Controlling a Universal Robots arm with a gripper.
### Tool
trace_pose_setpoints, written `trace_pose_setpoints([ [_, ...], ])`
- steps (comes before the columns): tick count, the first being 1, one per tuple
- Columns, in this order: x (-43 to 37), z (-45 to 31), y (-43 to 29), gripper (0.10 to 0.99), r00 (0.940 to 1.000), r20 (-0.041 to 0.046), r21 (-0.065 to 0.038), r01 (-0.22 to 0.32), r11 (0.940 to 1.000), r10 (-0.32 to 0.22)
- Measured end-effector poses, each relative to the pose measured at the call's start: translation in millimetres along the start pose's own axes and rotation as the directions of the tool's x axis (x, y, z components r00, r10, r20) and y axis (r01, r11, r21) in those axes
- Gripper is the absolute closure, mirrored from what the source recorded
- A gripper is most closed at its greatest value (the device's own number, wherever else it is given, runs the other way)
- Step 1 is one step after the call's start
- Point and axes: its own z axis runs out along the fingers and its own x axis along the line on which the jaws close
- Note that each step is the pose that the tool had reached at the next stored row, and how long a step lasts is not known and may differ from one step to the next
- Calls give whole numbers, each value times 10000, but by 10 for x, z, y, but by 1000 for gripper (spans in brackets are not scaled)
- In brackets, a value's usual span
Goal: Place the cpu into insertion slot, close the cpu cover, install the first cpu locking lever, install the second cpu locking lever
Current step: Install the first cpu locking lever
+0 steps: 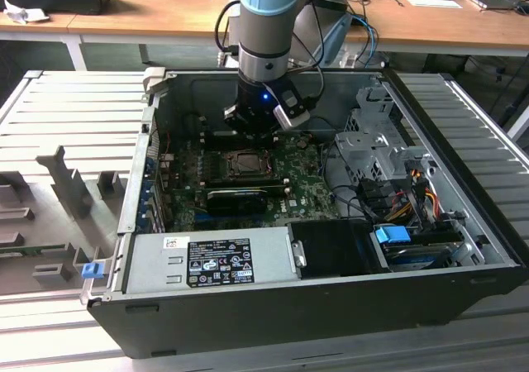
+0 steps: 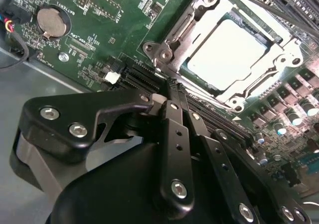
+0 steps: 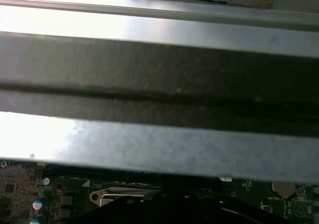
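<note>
- Pale grey square cpu [image 2: 230,56]: I see it seated in the metal-rimmed insertion slot [image 2: 172,30].
- Silver frame cpu cover [image 2: 259,87]: down, I judge.
- Black pincer [image 2: 172,87]: narrow, empty.

Little text is legible enough to record. A white sticker [image 1: 176,242] and a black rectangular printed label [image 1: 220,262] stand on the grey metal power supply box [image 1: 264,256], well apart from the gripper [image 1: 252,132]. Their print is too small to read. Fine white lettering on the green circuit board [image 2: 99,30], beside the round silver coin cell [image 2: 52,21] away from the gripper, reads "BATTERY".
</note>
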Motion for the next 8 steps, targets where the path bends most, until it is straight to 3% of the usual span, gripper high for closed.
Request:
trace_pose_setpoints([
  [8, 0, 21, -2, 980, 10000, 2, -2, 0, 10000, 0],
])
